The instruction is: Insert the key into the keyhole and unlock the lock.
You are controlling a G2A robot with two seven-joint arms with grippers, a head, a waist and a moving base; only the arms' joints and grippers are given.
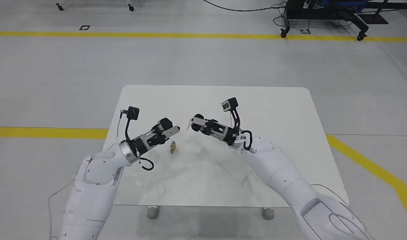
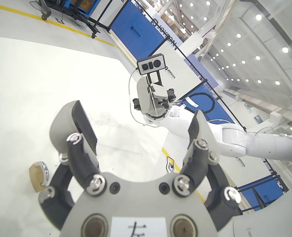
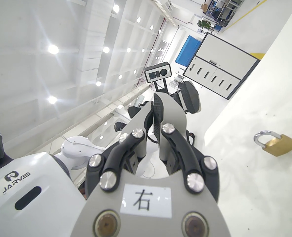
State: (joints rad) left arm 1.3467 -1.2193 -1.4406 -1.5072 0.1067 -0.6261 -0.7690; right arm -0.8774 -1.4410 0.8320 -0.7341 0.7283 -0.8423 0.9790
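Observation:
A brass padlock (image 1: 173, 148) with a silver shackle lies flat on the white table (image 1: 267, 112), near its front left. It also lies in the left wrist view (image 2: 37, 177) and the right wrist view (image 3: 279, 145). My left gripper (image 1: 173, 130) hovers just behind the padlock, open and empty, its fingers (image 2: 84, 124) wide apart. My right gripper (image 1: 193, 121) faces it from close by, above the table, shut (image 3: 156, 109). A thin metal sliver, the key (image 2: 151, 94) seen edge-on, stands between the right gripper's fingers.
The two grippers point at each other with a small gap between them. The table's right half and back are bare. Yellow floor lines and wheeled racks (image 1: 324, 11) lie well beyond the table.

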